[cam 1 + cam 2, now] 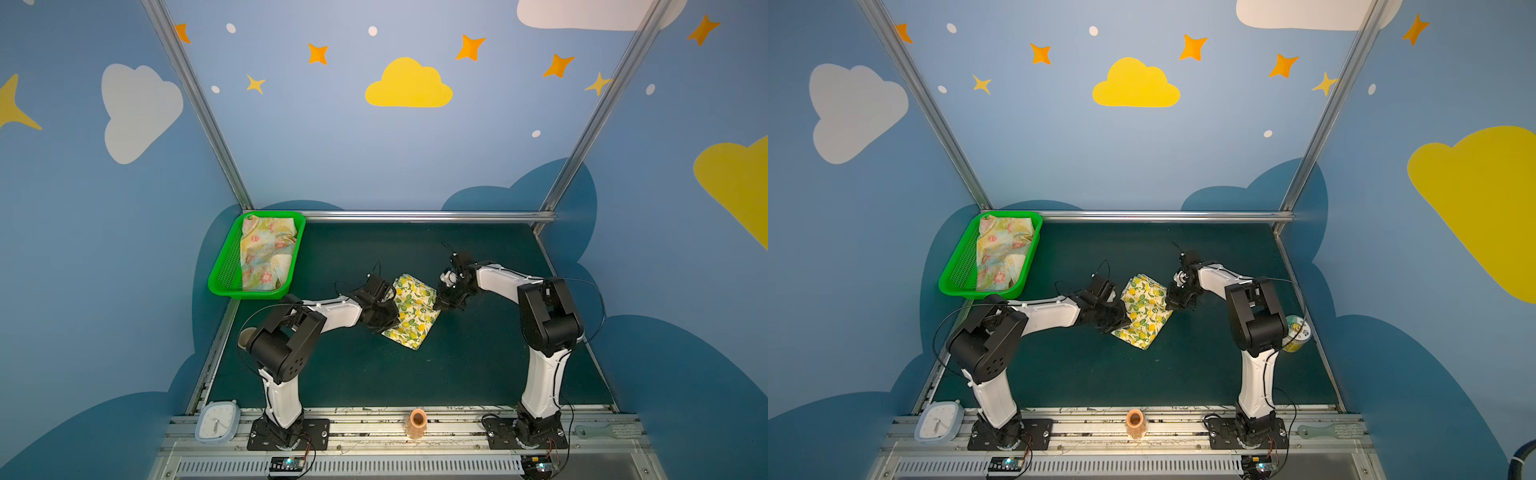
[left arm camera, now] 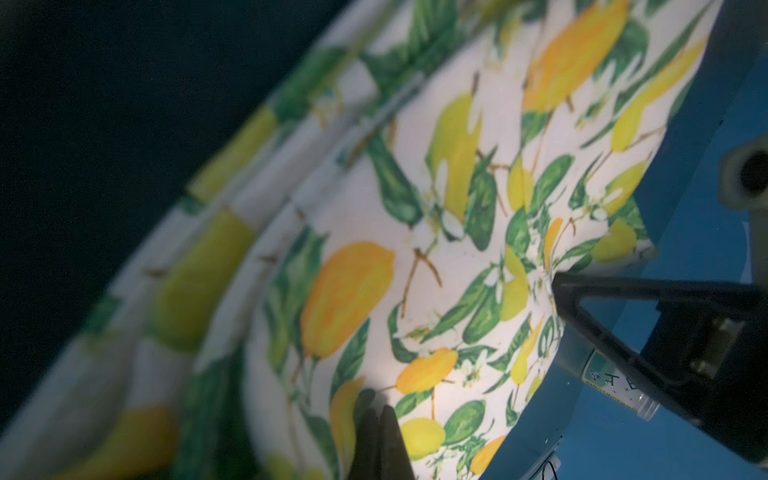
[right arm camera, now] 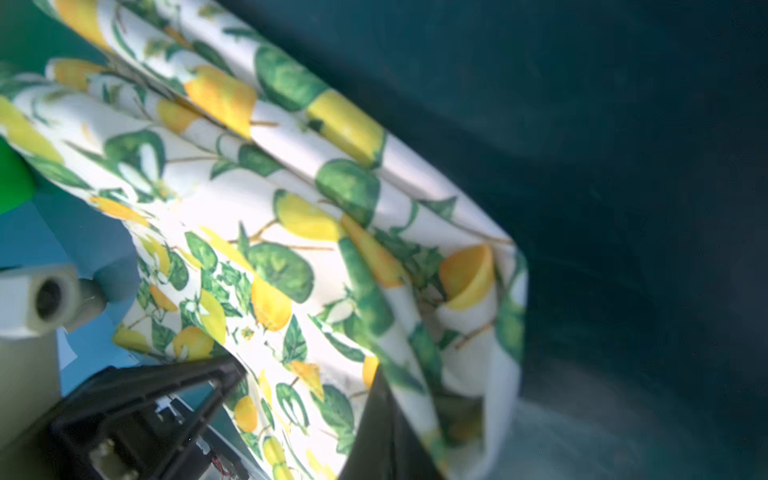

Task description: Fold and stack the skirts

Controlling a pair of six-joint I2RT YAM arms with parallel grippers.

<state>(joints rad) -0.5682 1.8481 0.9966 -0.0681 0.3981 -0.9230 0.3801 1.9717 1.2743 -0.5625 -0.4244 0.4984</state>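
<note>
Item: lemon skirt (image 1: 417, 312), mid-table, long axis far-to-near. I had left gripper (image 1: 388, 322) pinched shut on its left edge, right gripper (image 1: 437, 306) likewise on its right (flowered skirt (image 1: 266, 253) in green basket (image 1: 226, 270), far left).

White arm shells (image 1: 338, 313), black joints (image 1: 286, 340), black hands (image 2: 378, 415) (image 1: 436, 307), thin cables (image 1: 603, 307)

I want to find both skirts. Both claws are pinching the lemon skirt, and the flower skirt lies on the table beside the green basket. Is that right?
Not quite. The flower skirt lies inside the green basket, not beside it; both top views show that. The rest is right: the left claw and the right claw are both pinching the lemon skirt.
</note>
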